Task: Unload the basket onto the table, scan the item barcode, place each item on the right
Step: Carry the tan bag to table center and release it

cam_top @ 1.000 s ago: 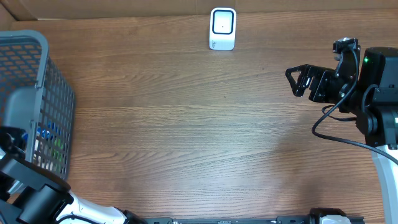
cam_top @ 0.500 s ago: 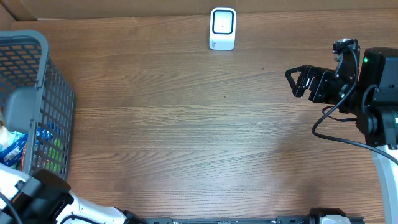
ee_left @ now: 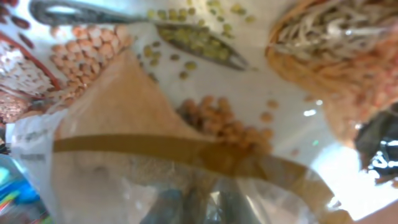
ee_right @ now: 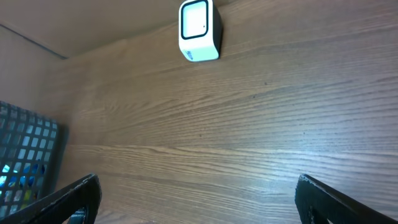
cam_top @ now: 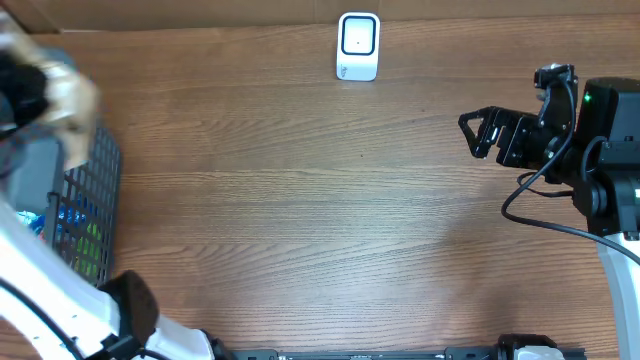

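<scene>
Your left gripper (cam_top: 45,90) has swung up out of the grey basket (cam_top: 100,190) to the upper left of the overhead view. It is blurred in motion and clamped tight on a food packet (ee_left: 155,124) printed with beans and lentils, which fills its wrist camera. Your right gripper (cam_top: 473,133) has not shifted: it hovers at the right edge with jaws spread wide, holding nothing. The white scanner (cam_top: 358,45) stands at top centre, well apart from both. Wood-grain table (cam_top: 300,200) runs underneath, a brown board (cam_top: 200,10) lining its far edge.
</scene>
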